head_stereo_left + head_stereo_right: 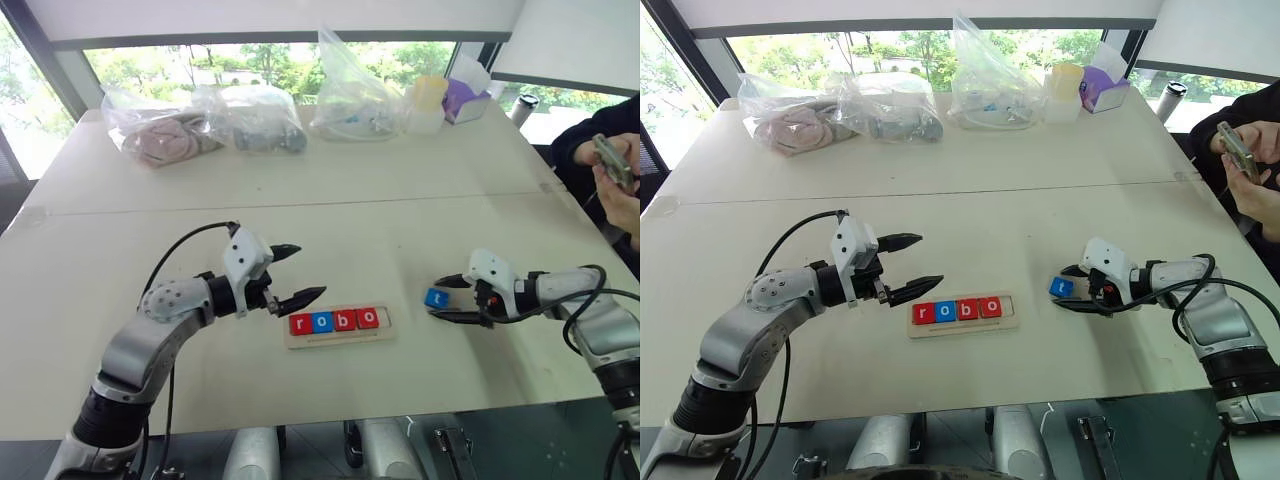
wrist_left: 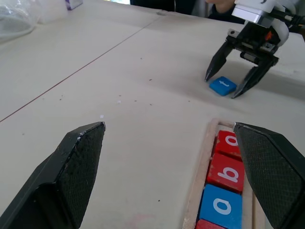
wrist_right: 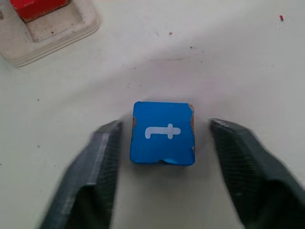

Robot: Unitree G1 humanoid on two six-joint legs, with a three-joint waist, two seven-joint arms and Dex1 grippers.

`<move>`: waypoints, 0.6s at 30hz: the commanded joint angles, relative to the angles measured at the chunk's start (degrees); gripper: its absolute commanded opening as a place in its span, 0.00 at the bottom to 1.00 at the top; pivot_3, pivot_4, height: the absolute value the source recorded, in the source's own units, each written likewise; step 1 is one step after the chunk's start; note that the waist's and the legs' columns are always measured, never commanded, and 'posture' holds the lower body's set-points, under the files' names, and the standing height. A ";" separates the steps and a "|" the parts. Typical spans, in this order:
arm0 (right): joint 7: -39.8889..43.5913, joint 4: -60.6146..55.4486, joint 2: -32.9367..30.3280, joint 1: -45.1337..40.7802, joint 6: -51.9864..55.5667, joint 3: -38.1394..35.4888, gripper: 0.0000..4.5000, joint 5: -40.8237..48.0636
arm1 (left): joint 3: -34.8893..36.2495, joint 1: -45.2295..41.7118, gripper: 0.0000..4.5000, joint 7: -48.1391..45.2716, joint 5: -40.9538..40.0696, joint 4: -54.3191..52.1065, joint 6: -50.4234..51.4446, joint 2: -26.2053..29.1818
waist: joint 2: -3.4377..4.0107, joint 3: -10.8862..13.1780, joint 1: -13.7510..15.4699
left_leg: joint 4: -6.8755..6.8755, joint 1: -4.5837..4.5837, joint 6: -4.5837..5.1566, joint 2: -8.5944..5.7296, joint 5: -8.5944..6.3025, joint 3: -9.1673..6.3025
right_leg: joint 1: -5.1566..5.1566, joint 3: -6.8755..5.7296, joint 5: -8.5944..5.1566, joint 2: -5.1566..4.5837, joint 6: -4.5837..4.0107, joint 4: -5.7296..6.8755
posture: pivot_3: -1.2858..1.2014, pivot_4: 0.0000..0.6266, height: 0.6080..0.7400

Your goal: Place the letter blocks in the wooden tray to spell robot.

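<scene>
The tray (image 1: 338, 327) lies near the table's (image 1: 300, 215) front edge, between the two arms, with four blocks in it reading r (image 1: 300, 323), o (image 1: 322, 322), b (image 1: 345, 320), o (image 1: 368, 318); its last slot, at the robot's right end, is bare. The fifth block, the blue t (image 1: 437, 297), lies flat on the table well to the right of the tray, with open tabletop between them. The right gripper (image 1: 447, 298) is down at the table with a finger on either side of the t; in the right wrist view a thin gap shows on each side of the block (image 3: 163, 133), so the fingers seem not to be pinching it, though they look blurred there. The left gripper (image 1: 293, 273) hangs spread wide just beside the tray's left end, above the table and holding nothing. Bags (image 1: 250, 118) sit along the far edge, well clear. A person's hands (image 1: 618, 180) hold a small device past the right edge.
</scene>
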 commanded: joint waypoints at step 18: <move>8.39 -17.99 -0.50 -3.41 0.65 5.93 0.26 -0.69 | 0.76 0.43 1.00 -0.19 -0.42 -1.83 -1.06 0.67 | 0.04 0.00 0.19 | 0.02 0.00 -0.01 -0.01 0.00 0.01 | 0.00 0.00 0.00 -0.04 0.00 0.03 | 0.52 0.24 1.00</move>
